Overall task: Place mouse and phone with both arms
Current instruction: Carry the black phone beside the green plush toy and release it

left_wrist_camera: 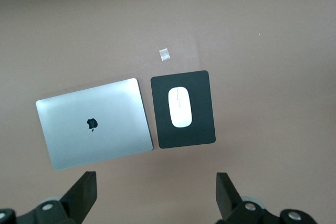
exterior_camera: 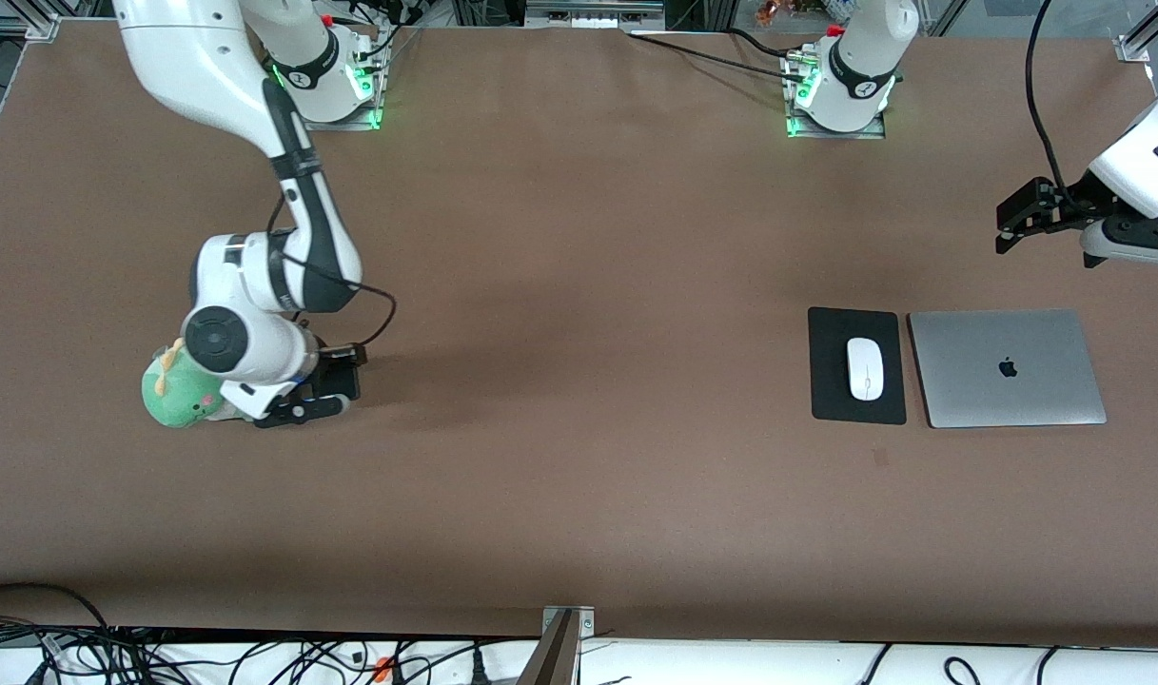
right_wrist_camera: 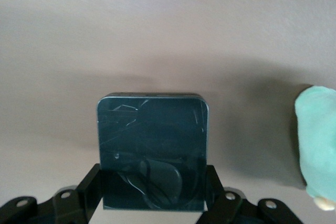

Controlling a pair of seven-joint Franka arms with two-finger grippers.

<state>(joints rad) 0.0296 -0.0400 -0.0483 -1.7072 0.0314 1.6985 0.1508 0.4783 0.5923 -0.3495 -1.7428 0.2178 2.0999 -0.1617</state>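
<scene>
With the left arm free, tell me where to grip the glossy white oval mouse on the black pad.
Grip the glossy white oval mouse across its narrow middle, coming straight down from above with the open left gripper. It lies flat on the black rectangular mouse pad, so only its curved long sides offer the fingers purchase.

Mouse: small, white, glossy, oval, thin centre line. Lies flat on black mouse pad, roughly centred, long axis running toward front cam. Pad just beside closed silver laptop, toward left arm's end of table.

Phone: small, black, flat rectangle w/ rounded corners, glossy face w/ reflections. Clamped between fingers of right gripper by its lower edges, low over table, toward right arm's end, just beside green plush toy.
</scene>
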